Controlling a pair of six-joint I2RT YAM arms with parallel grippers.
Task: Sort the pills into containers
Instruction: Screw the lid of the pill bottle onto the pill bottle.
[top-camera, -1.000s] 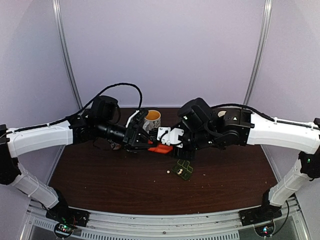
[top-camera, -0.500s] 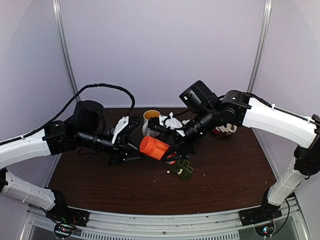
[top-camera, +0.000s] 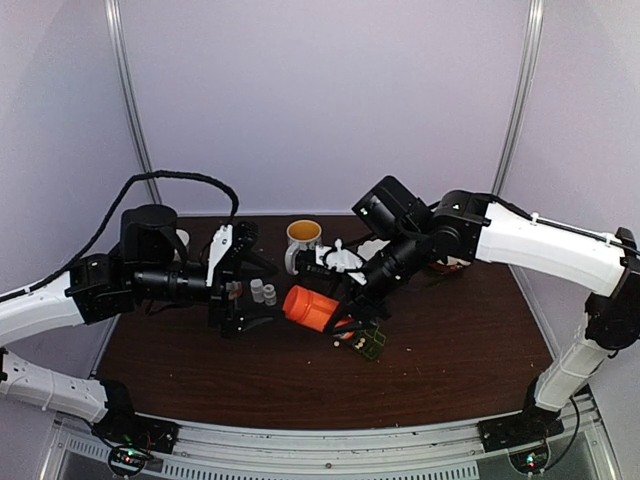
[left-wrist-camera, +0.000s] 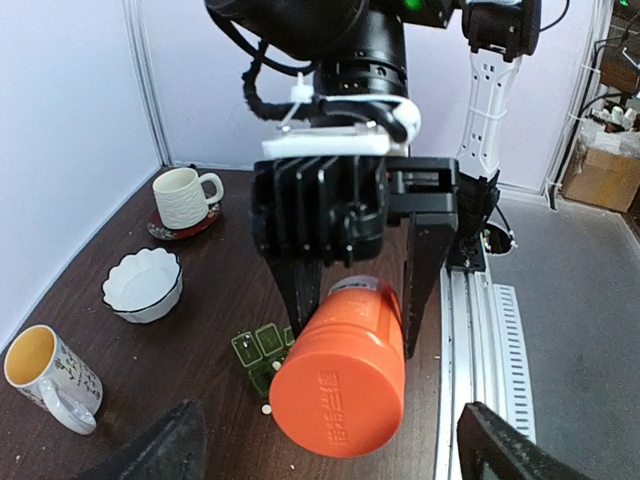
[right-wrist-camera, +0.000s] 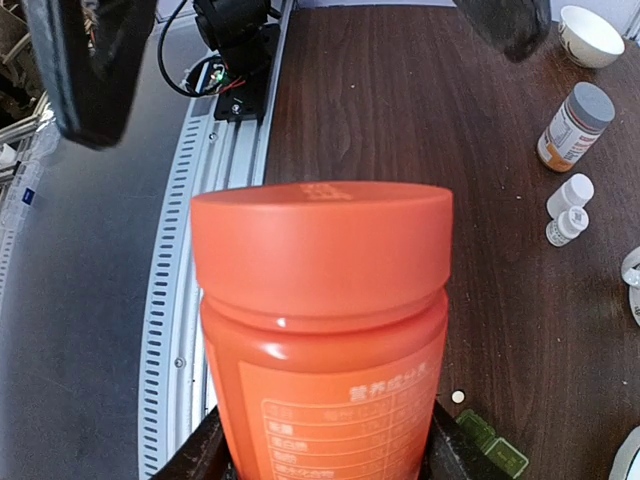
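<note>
Gripping the orange bottle by its body, my right hand is clenched on it, with the lid end pointing to 9 o'clock in the top view. My left hand is released, fingers spread wide, at the bottle's 9 o'clock and clear of the lid. The dark-green pill box lies flat on the tabletop at 5 o'clock of the right hand, close under it and untouched. One loose white pill sits just beside the box. A mug stands at the bottle's 12 o'clock.
</note>
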